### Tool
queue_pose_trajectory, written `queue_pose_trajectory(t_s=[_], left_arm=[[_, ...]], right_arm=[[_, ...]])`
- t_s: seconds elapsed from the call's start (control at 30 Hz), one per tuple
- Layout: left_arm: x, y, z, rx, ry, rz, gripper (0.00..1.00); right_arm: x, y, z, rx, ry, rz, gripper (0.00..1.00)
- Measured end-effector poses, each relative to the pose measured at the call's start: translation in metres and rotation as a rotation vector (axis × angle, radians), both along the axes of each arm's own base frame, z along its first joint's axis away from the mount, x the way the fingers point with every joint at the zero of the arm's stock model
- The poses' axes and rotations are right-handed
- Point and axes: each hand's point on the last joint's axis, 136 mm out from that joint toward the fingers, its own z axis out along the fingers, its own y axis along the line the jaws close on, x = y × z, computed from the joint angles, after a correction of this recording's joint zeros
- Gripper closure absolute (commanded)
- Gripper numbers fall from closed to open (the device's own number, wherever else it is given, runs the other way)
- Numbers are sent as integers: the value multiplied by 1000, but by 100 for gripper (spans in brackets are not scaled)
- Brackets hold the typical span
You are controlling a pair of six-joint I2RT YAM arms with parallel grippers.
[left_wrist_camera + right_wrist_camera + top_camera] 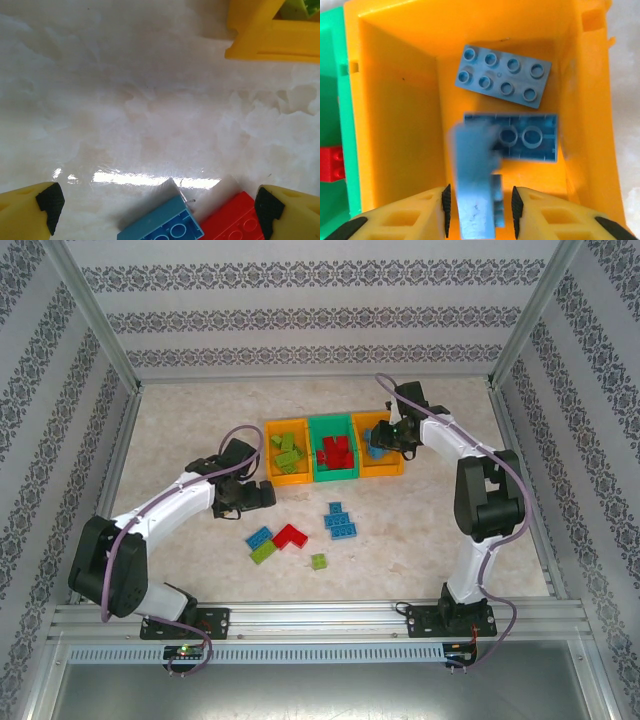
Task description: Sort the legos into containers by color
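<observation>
The sorting was well along. The left orange bin (289,482) held lime bricks, the green bin (333,419) red ones, and the right orange bin (395,100) two blue ones. The right gripper (480,200) hung over that bin with another blue brick (472,170) between its fingers. The brick was blurred, as it had just been let go. The left gripper (157,205) hovered spread wide and empty over the table (150,100), just above a loose blue lego (162,227) and a red lego (230,225). A handful of loose legos (340,519) remained – blue, red and lime.
</observation>
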Motion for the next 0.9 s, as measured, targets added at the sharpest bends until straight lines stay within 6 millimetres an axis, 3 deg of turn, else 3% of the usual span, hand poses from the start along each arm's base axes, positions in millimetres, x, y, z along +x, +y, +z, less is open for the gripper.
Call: queue_pose_trajectory(t_s=[0.23, 0.37, 0.57, 0.67, 0.9], left_arm=[[-2, -7, -7, 17, 20, -27, 0], [2, -26, -2, 9, 7, -73, 0], [28, -94, 6, -35, -9, -170, 3], [43, -130, 2, -51, -5, -209, 4], [63, -188, -15, -79, 21, -261, 10]], right_arm=[[-4, 4, 2, 21, 12, -3, 38], [-18, 2, 15, 36, -14, -11, 32], [-43, -9, 51, 38, -118, -48, 28], [-52, -18, 60, 23, -155, -69, 26], [-61, -60, 38, -9, -109, -176, 24]])
